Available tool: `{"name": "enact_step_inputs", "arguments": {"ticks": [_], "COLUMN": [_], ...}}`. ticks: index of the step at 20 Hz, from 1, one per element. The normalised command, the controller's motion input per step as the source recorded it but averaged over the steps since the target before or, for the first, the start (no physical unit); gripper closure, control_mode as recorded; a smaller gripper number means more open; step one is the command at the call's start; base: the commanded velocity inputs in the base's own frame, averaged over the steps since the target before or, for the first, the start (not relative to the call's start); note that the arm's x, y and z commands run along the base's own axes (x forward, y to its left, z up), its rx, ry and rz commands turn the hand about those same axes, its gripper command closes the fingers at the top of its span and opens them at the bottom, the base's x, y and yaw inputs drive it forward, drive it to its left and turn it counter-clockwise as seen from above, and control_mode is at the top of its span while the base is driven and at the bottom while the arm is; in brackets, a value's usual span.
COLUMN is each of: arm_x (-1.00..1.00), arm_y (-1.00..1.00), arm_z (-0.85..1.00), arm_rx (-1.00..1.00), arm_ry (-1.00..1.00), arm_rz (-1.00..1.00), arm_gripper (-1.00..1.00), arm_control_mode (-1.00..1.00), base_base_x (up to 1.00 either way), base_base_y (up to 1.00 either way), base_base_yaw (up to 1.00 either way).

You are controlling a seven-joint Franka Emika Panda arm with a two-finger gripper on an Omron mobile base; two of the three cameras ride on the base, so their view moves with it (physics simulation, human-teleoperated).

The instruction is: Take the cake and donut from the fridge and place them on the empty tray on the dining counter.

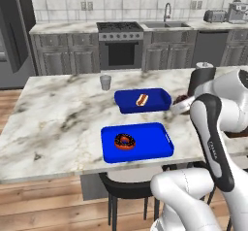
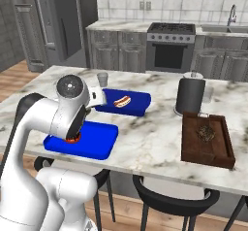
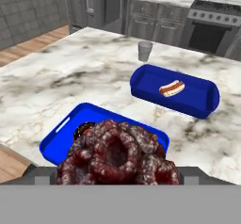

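Note:
My gripper (image 3: 117, 173) is shut on the cake (image 3: 117, 155), a lumpy dark-brown and reddish round that spans the gap between the wide-set fingers. In the left base view the cake (image 1: 182, 99) hangs at the gripper (image 1: 180, 105), above the dining counter (image 1: 58, 123) and right of the trays. The flat blue tray (image 1: 155, 145) lies near the counter's front edge with the donut (image 1: 125, 141) on its left half. In the hand view the tray (image 3: 59, 140) sits just below and beyond the cake, and the donut (image 3: 83, 131) is half hidden behind it. The fridge (image 2: 68, 26) stands far back.
A deeper blue tray (image 1: 127, 104) holding a hot dog (image 1: 142, 99) lies behind the flat one, with a glass (image 1: 105, 82) beyond it. A dark canister (image 2: 190, 95) and a brown wooden tray (image 2: 206, 138) are on the counter's right. Black stools (image 2: 179, 201) stand under the front edge.

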Motion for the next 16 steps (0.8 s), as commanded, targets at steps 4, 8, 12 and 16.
{"name": "enact_step_inputs", "arguments": {"ticks": [4,8,12,16], "arm_x": [0.19,0.15,0.08,0.02], "arm_y": [0.0,0.05,0.13,0.19], "arm_z": [-0.44,-0.37,-0.34,-0.33], "arm_rx": [0.0,0.0,0.0,0.0], "arm_ry": [0.1,0.08,0.06,0.04], "arm_rz": [0.0,0.0,0.0,0.0], "arm_gripper": [1.0,1.0,1.0,1.0], "arm_control_mode": [-1.0,-1.0,-1.0,-1.0], "base_base_x": [0.0,0.0,0.0,0.0], "base_base_y": [0.0,0.0,0.0,0.0], "base_base_yaw": [0.0,0.0,0.0,0.0]}}
